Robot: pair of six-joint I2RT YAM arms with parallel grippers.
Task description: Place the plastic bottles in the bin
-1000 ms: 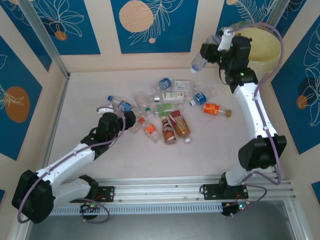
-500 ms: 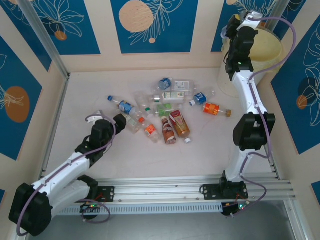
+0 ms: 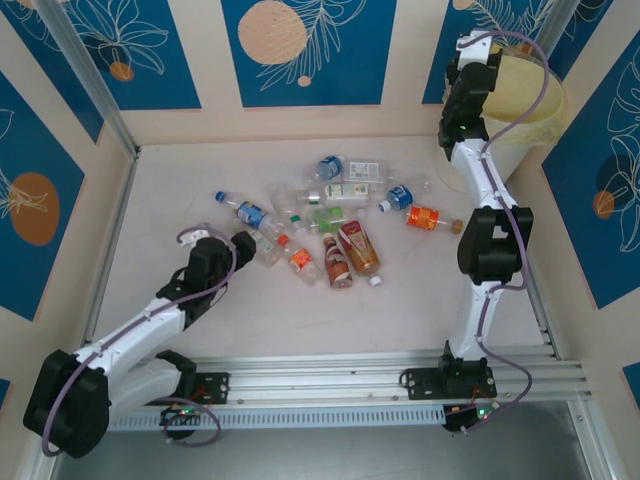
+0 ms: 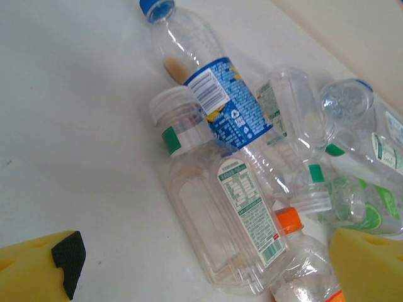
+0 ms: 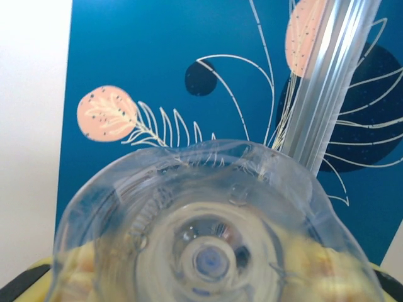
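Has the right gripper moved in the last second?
Yes. The right gripper, shut on a bottle, has swung right and farther back, from left of the bin to its left rim.

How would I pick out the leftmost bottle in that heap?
Find the bottle heap on the table. At its left edge, beyond the open left gripper, lies a slim bottle. Its blue cap and blue label set it apart from green-labelled neighbours.
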